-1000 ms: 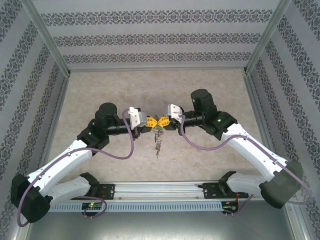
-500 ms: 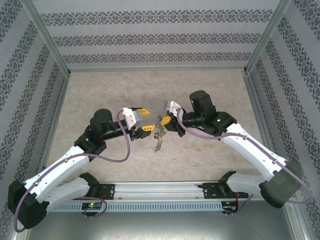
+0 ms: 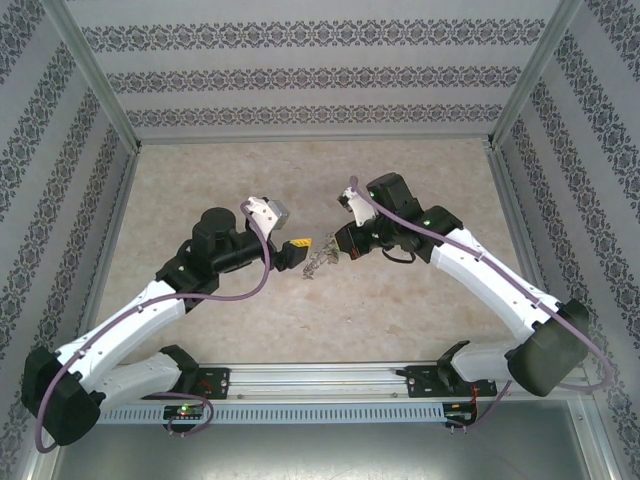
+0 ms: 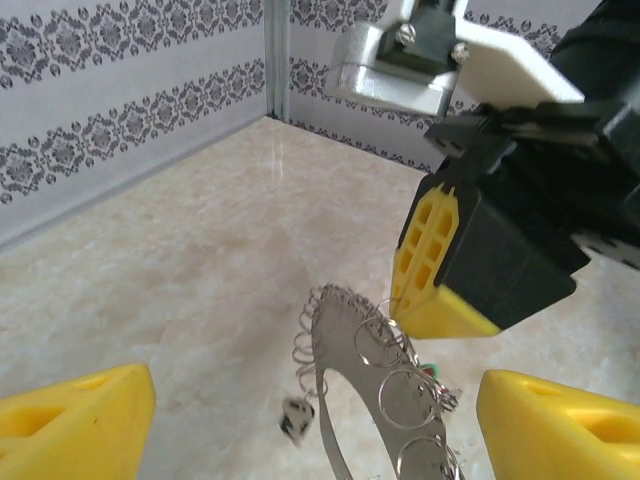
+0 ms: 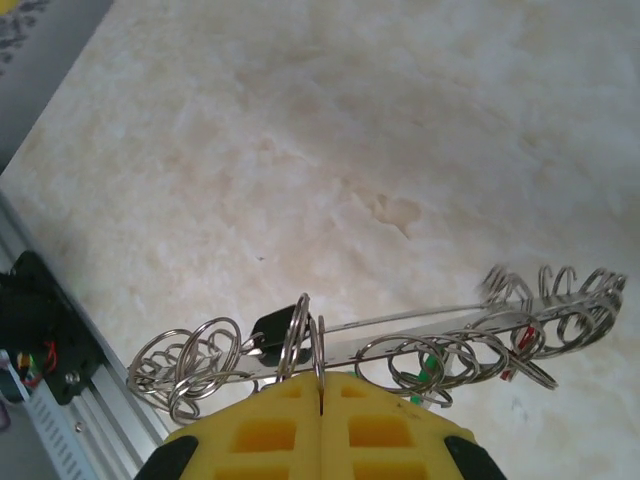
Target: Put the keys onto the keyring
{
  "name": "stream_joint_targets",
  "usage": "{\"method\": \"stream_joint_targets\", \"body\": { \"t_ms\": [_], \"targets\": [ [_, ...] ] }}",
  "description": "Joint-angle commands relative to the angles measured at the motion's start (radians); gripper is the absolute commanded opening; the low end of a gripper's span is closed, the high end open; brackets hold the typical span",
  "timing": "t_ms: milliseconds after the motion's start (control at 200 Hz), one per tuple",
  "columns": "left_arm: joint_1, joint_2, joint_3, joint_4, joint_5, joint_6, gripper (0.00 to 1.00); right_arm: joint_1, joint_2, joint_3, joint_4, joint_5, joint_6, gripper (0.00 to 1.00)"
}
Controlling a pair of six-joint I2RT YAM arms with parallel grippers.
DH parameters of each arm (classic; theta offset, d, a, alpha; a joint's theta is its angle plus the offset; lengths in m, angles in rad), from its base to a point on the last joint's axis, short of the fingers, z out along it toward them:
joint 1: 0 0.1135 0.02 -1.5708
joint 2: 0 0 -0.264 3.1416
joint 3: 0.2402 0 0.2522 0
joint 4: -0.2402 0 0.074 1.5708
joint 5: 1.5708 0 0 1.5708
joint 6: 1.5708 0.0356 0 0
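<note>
Bare table to either side and beyond leaves wide passage. In the middle the keyring, clamped in the right gripper, hangs in front of the spread fingers of the left gripper. Walls close three sides.

You are looking into a lab-style robot test cell. The patterned wallpaper merely lines panels held between bare aluminium frame posts. The marble-look tabletop ends at an aluminium rail along its near edge, where the left arm and right arm are bolted.
</note>
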Motion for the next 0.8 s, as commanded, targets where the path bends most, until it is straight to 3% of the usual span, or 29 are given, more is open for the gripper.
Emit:
{"method": "stream_joint_targets", "body": {
  "t_ms": [0, 340, 679, 794],
  "targets": [
    [0.009, 0.026, -0.036, 0.037, 0.033, -0.033, 0.85, -0.009, 0.033, 0.096, -0.128, 0.065, 0.169, 0.00],
    [0.002, 0.186, -0.043, 0.089, 0.128, 0.018, 0.84, -0.042, 0.148, 0.213, -0.344, 0.008, 0.322, 0.00],
    [-0.009, 0.332, -0.016, 0.219, 0.241, -0.063, 0.85, -0.044, 0.198, 0.219, -0.302, 0.001, 0.349, 0.00],
    [-0.024, 0.380, 0.001, 0.228, 0.192, -0.098, 0.83, -0.041, 0.217, 0.228, -0.298, -0.003, 0.346, 0.00]
  ]
}}
